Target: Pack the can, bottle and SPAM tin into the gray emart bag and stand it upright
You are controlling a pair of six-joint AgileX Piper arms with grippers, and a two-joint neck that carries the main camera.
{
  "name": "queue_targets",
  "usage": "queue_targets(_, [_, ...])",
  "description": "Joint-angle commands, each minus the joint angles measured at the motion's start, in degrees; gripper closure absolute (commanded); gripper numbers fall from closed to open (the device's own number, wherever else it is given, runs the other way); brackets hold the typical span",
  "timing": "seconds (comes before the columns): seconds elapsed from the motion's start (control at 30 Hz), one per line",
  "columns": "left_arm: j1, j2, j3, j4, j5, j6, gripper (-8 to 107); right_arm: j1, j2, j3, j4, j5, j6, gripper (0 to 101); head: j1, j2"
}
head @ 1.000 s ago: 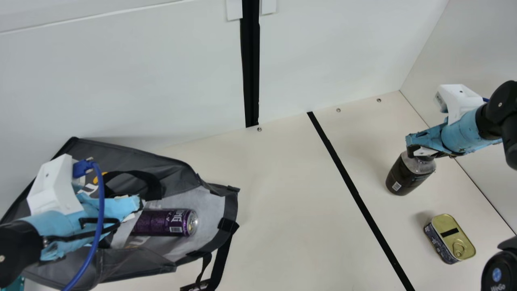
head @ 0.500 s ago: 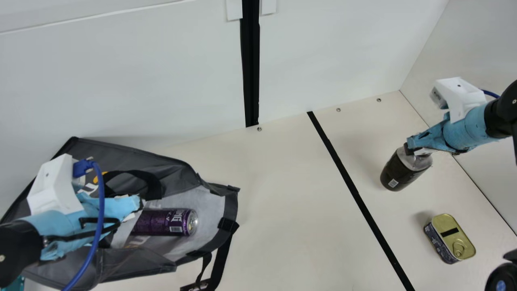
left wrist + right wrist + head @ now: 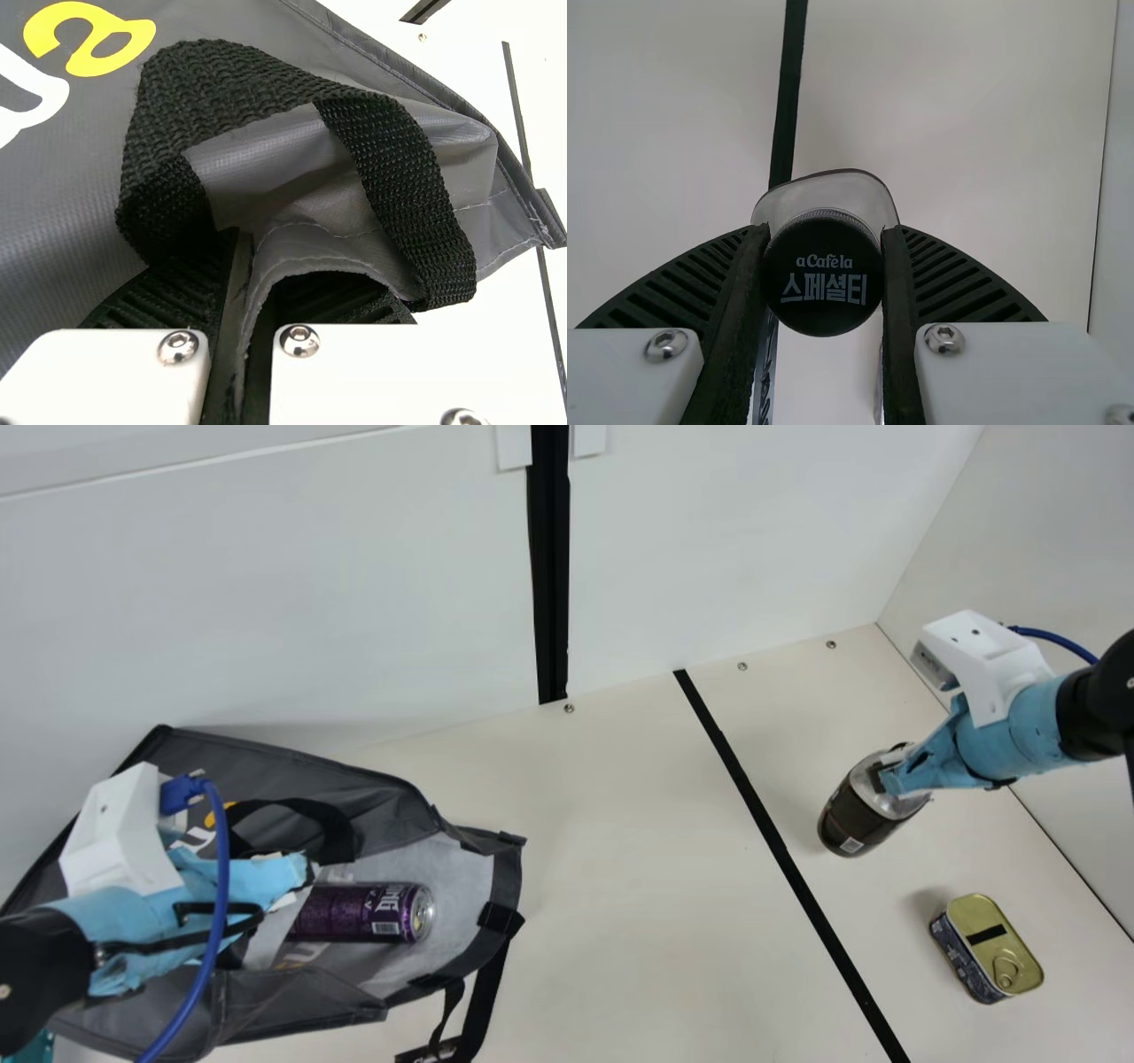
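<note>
White walls [image 3: 310,602] back the cream counter [image 3: 638,868], a black stripe [image 3: 780,850] running slantwise over it. Gray emart bag [image 3: 301,1001] lies on its side along the counter's left part, near the far edge, mouth toward the right edge. Can [image 3: 359,912] is inside, on its side, lid toward the mouth. SPAM tin [image 3: 997,950] rests near the right edge, well apart from the bag. Bottle [image 3: 859,810] is between the stripe and the right edge, tilted, base toward the stripe; contact with the counter: cannot tell. Step in hand, as judged: carry the bottle to the bag. Suggested method: raise it enough to clear the counter and the bag's lower rim, keep the base leading, slide it in beside the can, release only once well inside. Likely fault: grip is high on the bottle, so a knock at the rim could swing it. Right gripper [image 3: 824,232]: fingers [image 3: 735,301] part-open by the cap's width, clamped on either side of the black cap [image 3: 822,305]. Left gripper [image 3: 252,266]: fingers nearly together, pinching a fold of the bag by the strap [image 3: 399,195]; best kept steady to brace the mouth.
</note>
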Motion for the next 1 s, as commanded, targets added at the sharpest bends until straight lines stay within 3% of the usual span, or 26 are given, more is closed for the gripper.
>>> queue_targets(0.0, [0.0, 0.0, 0.0, 0.0, 0.0, 0.0, 107, 0.17, -1.29, 1.2, 0.31, -0.01, -1.2, 101, -1.3, -0.05])
queue_targets(0.4, [0.0, 0.0, 0.0, 0.0, 0.0, 0.0, 107, 0.94, -7.46, 7.07, 2.56, -0.01, -6.21, 101, -1.3, -0.05])
queue_targets(0.97, [0.0, 0.0, 0.0, 0.0, 0.0, 0.0, 107, 4.92, -14.54, 13.56, 5.15, -0.01, -8.49, 101, -1.3, -0.05])
